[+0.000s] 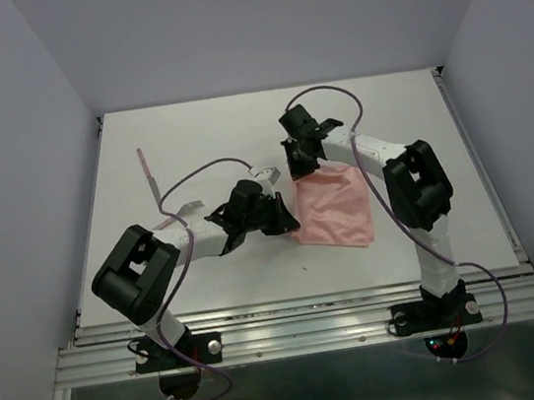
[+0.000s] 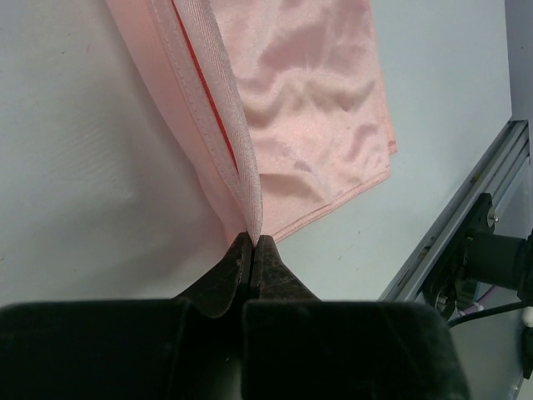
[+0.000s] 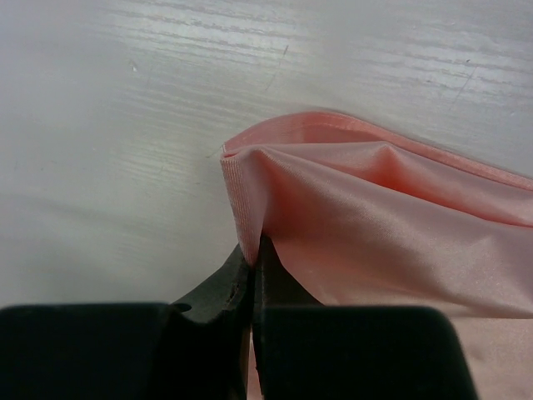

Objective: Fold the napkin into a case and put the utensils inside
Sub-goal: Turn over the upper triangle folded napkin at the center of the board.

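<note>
- Utensil (image 1: 147,164): slim and pink-shafted, laid at 10 o'clock on the bench (image 1: 188,131), well apart from the cloth. A silvery piece nearer the left arm is too small to be named.
- Left hand (image 2: 253,243): jaws together, clamped on the hem of the napkin (image 2: 308,92) at its 8 o'clock corner.
- Napkin: salmon-pink, spread just toward 4 o'clock of the bench centre, with its left hem lifted.
- Right hand (image 3: 254,250): jaws together, clamped on the 11 o'clock corner.
- Step judged: the left edge is to be laid down toward 9 o'clock. Both corners should be carried level at one pace, with the hem kept taut, and laid square before release. A skewed case is otherwise likely.
</note>
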### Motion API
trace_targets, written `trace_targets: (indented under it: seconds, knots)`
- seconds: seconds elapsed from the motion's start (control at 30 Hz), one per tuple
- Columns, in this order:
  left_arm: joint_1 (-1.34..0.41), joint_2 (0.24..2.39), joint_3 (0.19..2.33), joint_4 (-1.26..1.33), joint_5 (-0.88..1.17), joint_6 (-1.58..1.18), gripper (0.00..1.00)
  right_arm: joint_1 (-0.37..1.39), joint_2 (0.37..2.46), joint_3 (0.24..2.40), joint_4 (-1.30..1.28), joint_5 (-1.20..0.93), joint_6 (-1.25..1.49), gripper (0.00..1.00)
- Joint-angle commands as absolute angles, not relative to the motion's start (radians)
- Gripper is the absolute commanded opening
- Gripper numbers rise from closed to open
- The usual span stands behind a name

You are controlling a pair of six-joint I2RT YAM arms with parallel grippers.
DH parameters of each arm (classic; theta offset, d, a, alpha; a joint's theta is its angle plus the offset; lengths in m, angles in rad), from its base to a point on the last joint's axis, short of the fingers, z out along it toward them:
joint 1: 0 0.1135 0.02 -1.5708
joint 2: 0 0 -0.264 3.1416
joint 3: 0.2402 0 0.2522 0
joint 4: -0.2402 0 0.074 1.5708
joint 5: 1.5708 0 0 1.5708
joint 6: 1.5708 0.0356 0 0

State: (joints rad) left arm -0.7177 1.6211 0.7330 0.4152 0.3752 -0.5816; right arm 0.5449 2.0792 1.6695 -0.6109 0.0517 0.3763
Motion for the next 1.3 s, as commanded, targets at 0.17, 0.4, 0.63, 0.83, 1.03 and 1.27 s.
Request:
trace_targets:
  seconds: [0.17, 0.4, 0.63, 0.83, 1.03, 1.27]
  knots:
    - [-0.724, 1.637, 0.71, 0.423, 0.431, -0.568, 0.0, 0.583, 2.121, 1.733, -0.571, 0.141, 0.374, 0.01]
    - [-0.706, 1.661, 0.692, 0.463, 0.463, -0.571, 0.0, 0.583, 2.097, 1.738, -0.549, 0.141, 0.391, 0.4]
    - [-0.696, 1.674, 0.683, 0.485, 0.474, -0.574, 0.0, 0.583, 2.034, 1.755, -0.543, 0.193, 0.402, 0.54]
    - [-0.684, 1.663, 0.664, 0.491, 0.465, -0.584, 0.0, 0.571, 1.947, 1.726, -0.538, 0.253, 0.406, 0.68]
    - [-0.673, 1.606, 0.637, 0.473, 0.423, -0.592, 0.68, 0.523, 1.85, 1.638, -0.529, 0.299, 0.417, 0.7]
    - [-0.672, 1.467, 0.649, 0.35, 0.359, -0.574, 0.96, 0.434, 1.743, 1.459, -0.508, 0.307, 0.433, 0.71]
